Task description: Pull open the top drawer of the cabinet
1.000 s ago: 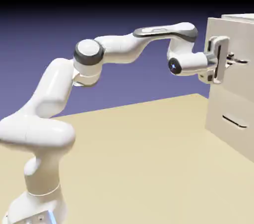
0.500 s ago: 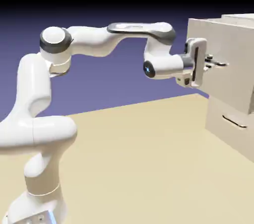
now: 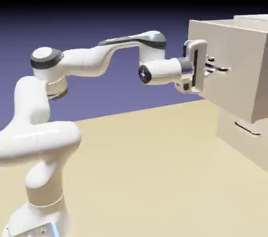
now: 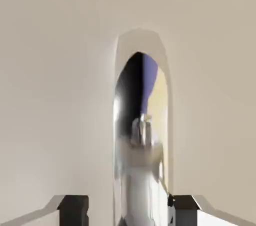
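The cabinet (image 3: 255, 19) stands at the exterior view's right edge. Its top drawer (image 3: 235, 92) juts out toward the arm, well ahead of the front below it. My gripper (image 3: 213, 66) is open around the drawer's thin bar handle (image 3: 222, 68), with the hand level and pressed close to the front. In the hand view the cream drawer front (image 4: 55, 80) fills the picture. The shiny handle (image 4: 141, 120) runs up the middle between my two grey fingertips (image 4: 75, 210), and my gripper (image 4: 129, 211) sits around it.
The lower drawer (image 3: 246, 144) stays flush in the cabinet, its silver handle (image 3: 247, 127) just under the pulled-out box. The tan table (image 3: 157, 168) stretches between the robot base (image 3: 36, 215) and the cabinet.
The hand has drawn back toward the exterior view's left with the handle between its fingers, and the top drawer has slid out further. The elbow has folded back and lower.
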